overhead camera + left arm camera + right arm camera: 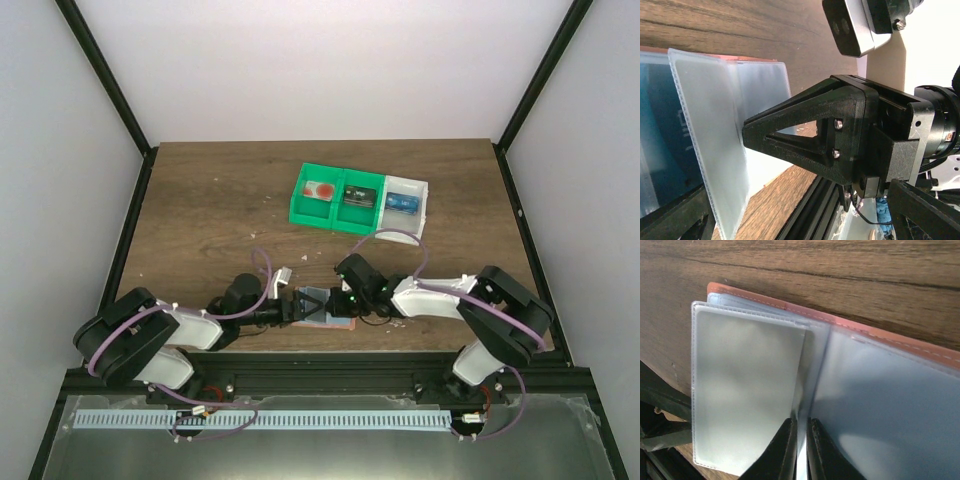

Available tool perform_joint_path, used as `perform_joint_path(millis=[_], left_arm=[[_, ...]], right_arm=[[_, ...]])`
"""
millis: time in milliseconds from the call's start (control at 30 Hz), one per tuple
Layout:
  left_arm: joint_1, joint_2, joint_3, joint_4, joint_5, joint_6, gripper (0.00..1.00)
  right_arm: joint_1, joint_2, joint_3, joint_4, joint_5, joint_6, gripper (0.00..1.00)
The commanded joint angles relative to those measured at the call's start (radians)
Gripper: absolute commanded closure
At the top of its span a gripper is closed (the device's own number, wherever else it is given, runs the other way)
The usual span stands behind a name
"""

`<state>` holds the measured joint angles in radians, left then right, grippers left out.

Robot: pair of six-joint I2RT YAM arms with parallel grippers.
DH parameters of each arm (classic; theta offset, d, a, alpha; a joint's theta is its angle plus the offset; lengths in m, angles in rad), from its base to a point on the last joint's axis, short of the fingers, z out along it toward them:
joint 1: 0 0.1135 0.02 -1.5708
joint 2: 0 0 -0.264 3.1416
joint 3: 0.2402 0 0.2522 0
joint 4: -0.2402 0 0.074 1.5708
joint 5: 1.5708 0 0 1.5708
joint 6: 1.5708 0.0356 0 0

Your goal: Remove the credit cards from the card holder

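Right wrist view only: right gripper [801, 432] nipped together, apparently on a clear page of the open card holder [890, 340], overhead view: left gripper [296, 306] alongside, jaws spread wide

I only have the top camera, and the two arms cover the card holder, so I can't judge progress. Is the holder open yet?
Observer: Yes. The right wrist view shows the card holder lying open, with its clear pockets spread.
Operator: What is the right gripper on?
Observer: The right gripper has its fingers almost together at the fold, with the edge of one plastic leaf between them. That leaf stands upright.
Operator: Any card in sight?
Observer: The left wrist view shows a dark blue card behind clear plastic, inside the holder.
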<state>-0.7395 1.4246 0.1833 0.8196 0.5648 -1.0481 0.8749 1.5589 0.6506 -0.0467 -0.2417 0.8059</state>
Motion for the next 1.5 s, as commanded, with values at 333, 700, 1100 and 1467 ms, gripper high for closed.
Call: perform_joint_path(millis=[333,700,1100,1467], left_arm=[[-0.039,0.007,0.058,0.016,-0.002,-0.003,0.07],[-0.089,0.069,0.091,0.079,-0.004,-0.032,0.08],[-0.123,0.129,0.113,0.167,0.016,-0.068,0.09],[-0.123,0.093,0.075,0.136,-0.039,-0.047,0.10]], right_arm=[[-0.012,-0.180,-0.029,-0.124,0.216,0.003,0.86],[-0.108,-0.363,-0.096,-0.167,0.259,-0.014,0.85],[-0.112,-0.391,-0.109,-0.163,0.249,-0.013,0.85],[-0.113,-0.401,-0.116,-0.141,0.215,-0.014,0.85]])
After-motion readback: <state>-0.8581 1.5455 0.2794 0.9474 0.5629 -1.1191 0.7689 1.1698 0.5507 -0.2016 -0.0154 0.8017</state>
